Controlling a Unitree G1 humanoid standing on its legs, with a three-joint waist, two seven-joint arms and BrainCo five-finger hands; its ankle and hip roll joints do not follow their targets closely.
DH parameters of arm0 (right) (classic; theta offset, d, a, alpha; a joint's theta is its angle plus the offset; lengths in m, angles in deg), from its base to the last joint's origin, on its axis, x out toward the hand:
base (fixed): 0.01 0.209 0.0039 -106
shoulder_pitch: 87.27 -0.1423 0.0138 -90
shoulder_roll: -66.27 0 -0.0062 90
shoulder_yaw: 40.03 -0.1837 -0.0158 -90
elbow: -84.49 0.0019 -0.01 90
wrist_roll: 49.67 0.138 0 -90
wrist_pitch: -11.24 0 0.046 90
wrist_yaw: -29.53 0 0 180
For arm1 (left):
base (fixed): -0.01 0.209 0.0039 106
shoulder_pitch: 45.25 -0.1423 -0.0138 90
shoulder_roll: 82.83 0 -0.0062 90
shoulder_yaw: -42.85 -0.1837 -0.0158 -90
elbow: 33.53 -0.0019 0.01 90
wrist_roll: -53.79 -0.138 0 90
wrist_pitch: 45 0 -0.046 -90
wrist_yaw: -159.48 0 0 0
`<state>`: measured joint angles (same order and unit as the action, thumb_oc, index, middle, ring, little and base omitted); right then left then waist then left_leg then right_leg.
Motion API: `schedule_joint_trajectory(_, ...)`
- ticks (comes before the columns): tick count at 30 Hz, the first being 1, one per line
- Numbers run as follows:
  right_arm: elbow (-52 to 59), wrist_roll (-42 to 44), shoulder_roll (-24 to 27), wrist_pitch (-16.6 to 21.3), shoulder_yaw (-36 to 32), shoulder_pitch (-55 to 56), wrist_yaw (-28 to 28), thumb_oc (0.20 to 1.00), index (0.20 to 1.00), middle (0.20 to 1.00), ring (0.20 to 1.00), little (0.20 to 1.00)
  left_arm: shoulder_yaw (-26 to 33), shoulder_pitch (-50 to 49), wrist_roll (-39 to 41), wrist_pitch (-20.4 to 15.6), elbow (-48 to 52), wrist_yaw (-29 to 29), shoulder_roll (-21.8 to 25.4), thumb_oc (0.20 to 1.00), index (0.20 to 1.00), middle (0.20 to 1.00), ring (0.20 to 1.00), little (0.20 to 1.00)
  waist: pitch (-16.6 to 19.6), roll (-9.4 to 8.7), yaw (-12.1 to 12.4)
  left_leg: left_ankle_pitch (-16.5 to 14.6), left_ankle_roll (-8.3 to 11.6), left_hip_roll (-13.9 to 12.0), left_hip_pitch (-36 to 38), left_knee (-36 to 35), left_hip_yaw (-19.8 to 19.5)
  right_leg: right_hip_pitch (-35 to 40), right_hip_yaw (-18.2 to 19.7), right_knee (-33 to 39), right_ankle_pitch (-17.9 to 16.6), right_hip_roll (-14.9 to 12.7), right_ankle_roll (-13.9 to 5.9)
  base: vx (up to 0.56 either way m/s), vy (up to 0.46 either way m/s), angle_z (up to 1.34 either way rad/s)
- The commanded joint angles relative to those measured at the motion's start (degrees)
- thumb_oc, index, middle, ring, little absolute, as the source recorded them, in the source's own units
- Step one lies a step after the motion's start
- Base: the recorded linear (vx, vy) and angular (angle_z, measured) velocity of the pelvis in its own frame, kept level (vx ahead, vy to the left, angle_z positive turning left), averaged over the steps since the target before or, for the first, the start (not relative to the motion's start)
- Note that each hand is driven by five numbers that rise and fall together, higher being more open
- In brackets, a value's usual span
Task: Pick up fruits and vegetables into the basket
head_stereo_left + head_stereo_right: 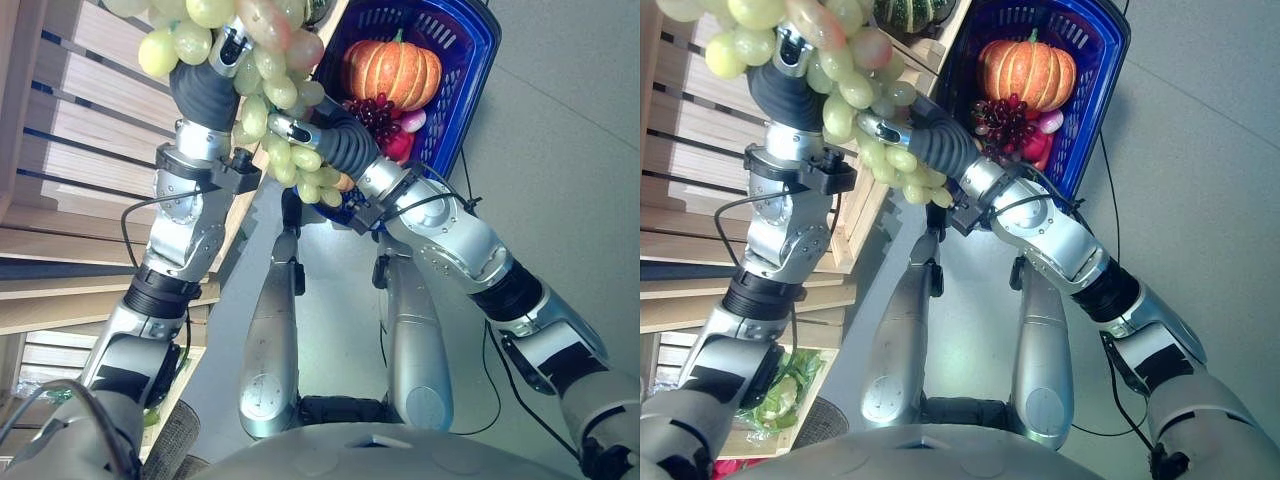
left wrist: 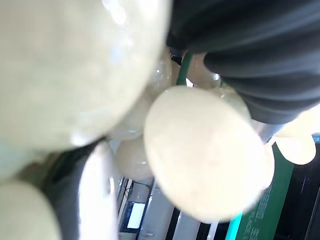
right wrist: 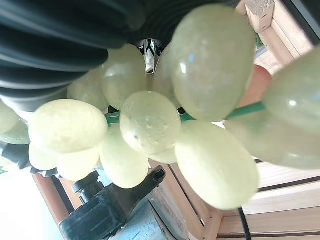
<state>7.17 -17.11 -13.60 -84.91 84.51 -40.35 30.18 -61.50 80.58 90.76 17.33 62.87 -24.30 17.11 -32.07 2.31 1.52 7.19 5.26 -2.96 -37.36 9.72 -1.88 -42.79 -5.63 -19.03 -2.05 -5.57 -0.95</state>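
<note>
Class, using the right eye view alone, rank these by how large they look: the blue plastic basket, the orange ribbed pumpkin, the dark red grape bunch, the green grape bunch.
1. Blue plastic basket.
2. Green grape bunch, though it hangs nearer the camera, so its true size is unsure.
3. Orange ribbed pumpkin.
4. Dark red grape bunch.

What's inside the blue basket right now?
The blue basket holds an orange pumpkin, dark red grapes and something pink-red beside them. The green grape bunch and right hand hide its near corner.
</note>
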Motion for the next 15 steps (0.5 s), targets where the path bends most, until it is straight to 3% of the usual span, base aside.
schedule_joint_trajectory(1,4.87,0.33,-3.86,3.61,-0.05,-2.16,-1.53,0.200,0.200,0.200,0.200,0.200,-0.18,0.53,1.40,-2.04,6.73,2.34,-0.42,0.222,0.222,0.222,0.222,0.222,2.27,-1.65,0.67,-3.48,-3.89,6.75,0.34,-0.68,2.03,5.19,-3.93,3.65,3.63,3.99,-0.89,0.00,0.000,0.00)
schedule_joint_trajectory(2,4.81,0.36,-3.90,3.61,-0.06,-2.29,-1.46,0.200,0.200,0.200,0.200,0.200,-0.20,0.58,1.79,-1.80,6.50,2.79,-0.42,0.762,0.762,0.762,0.762,0.762,2.27,-1.64,0.65,-3.48,-3.93,6.80,0.34,-0.68,1.99,5.16,-3.90,3.62,3.65,4.03,-0.89,0.00,0.000,0.00)
schedule_joint_trajectory(3,4.70,0.31,-3.93,3.77,-0.05,-2.38,-1.22,0.200,0.200,0.200,0.200,0.200,-0.25,0.31,1.29,-1.02,6.21,3.91,-0.75,1.000,1.000,1.000,1.000,1.000,2.27,-1.62,0.66,-3.49,-3.91,6.87,0.19,-0.53,1.97,5.10,-3.91,3.64,3.64,4.01,-0.87,0.00,0.000,0.00)
schedule_joint_trajectory(10,4.37,0.45,-3.75,4.54,-0.42,-2.18,-0.36,0.200,0.200,0.200,0.200,0.200,0.08,-1.06,2.41,3.41,4.59,11.04,-1.03,1.000,1.000,1.000,1.000,1.000,2.27,-1.43,0.77,-3.40,-3.98,7.09,-0.03,-0.36,1.88,5.16,-4.23,3.87,3.56,3.84,-0.92,0.00,0.000,0.00)
schedule_joint_trajectory(15,4.03,0.09,-4.00,5.13,-0.77,-1.95,0.38,0.200,0.200,0.200,0.200,0.200,0.39,-1.91,3.47,5.93,3.58,12.90,-1.39,1.000,1.000,1.000,1.000,1.000,2.27,-1.24,0.87,-3.45,-4.02,7.22,-0.14,-0.07,1.91,5.19,-4.49,3.81,3.63,3.66,-0.93,0.00,0.000,0.00)
